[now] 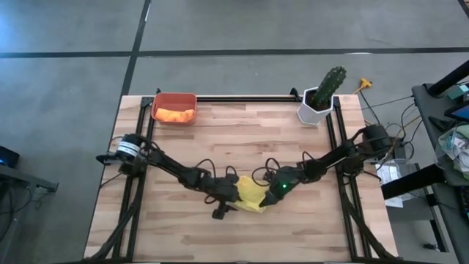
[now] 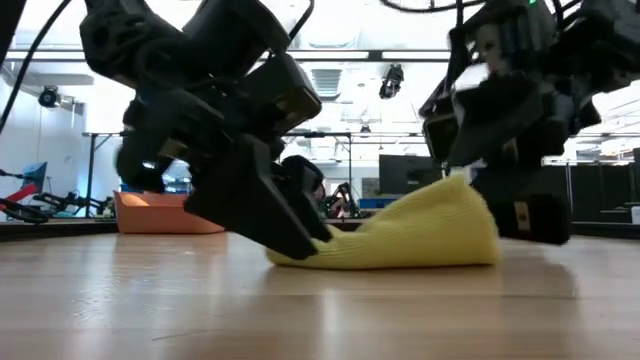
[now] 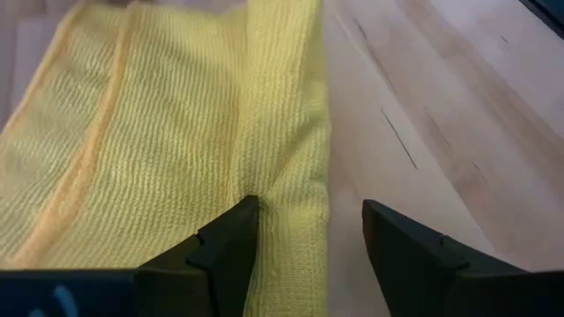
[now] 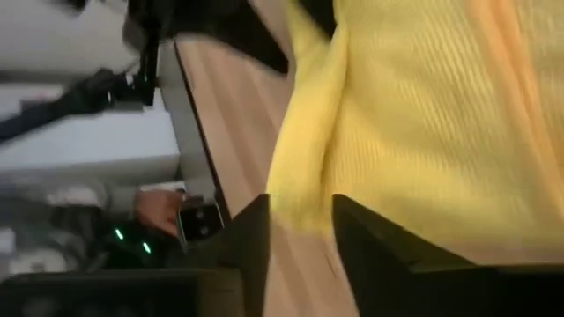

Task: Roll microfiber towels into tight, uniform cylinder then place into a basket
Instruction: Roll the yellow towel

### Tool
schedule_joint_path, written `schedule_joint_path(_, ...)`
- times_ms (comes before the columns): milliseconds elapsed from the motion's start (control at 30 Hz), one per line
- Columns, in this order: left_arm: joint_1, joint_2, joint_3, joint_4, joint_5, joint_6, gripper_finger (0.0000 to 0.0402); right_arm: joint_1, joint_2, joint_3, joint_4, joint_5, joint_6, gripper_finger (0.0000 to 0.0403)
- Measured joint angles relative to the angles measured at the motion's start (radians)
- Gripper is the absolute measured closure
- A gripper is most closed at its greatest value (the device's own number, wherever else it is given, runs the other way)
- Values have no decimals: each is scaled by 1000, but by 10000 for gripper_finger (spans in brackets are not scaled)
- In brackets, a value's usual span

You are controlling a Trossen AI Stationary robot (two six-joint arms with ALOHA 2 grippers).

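Observation:
The yellow towel (image 1: 253, 195) lies bunched on the table's near middle, between my two grippers. In the low view the yellow towel (image 2: 410, 245) rests on the wood at its left end and rises toward its right end. My left gripper (image 1: 233, 198) is open at the towel's left end. My right gripper (image 1: 271, 195) is opening at the towel's right end. The red-orange basket (image 1: 174, 99) stands at the far left with the orange towel (image 1: 176, 114) lying inside it. My left gripper (image 3: 313, 238) slants down from the table's left, and its open fingers stand on either side of the towel's folded edge (image 3: 295, 211). That edge lies on the table against one finger (image 3: 231, 242); the other finger is clear of it. My right gripper (image 4: 301, 233) has a bunched fold at the towel's right end (image 4: 304, 198) between its two opening fingers, coming from the table's right. One layer or several, I cannot tell. That end (image 2: 455, 190) is raised off the table while the rest lies on the wood.
A white hexagonal pot with a green cactus (image 1: 321, 99) stands at the far right. Black rails (image 1: 242, 97) run along the table's far edge and both sides. Bare wood lies between the towel and the basket.

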State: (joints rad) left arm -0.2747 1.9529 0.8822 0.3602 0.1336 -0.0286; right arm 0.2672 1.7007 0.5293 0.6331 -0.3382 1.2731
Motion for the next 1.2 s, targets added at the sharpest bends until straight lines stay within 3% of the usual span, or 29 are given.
schedule_joint_path(133,-1,-24,-3,-117,8,-56,215,1,-90,1,-114,-2,-151,237)
schedule_joint_path(233,0,-24,-5,-156,36,-87,224,1,-158,14,-138,2,-355,217)
schedule_joint_path(333,1,-24,-5,-152,78,-125,234,20,-210,94,-296,48,-661,218)
schedule_joint_path(500,1,-34,-1,-153,99,-151,247,68,-199,319,-764,274,-1263,231)
schedule_joint_path(633,2,-39,-3,-139,100,-149,251,82,-126,431,-820,339,-1584,238)
schedule_joint_path(733,4,-39,-4,-135,102,-148,251,89,-54,507,-818,334,-1688,239)
schedule_joint_path(967,5,-39,-5,-135,102,-144,251,99,86,651,-916,288,-1744,239)
schedule_joint_path(1200,5,-39,-5,-135,102,-143,251,118,110,649,-976,234,-1749,241)
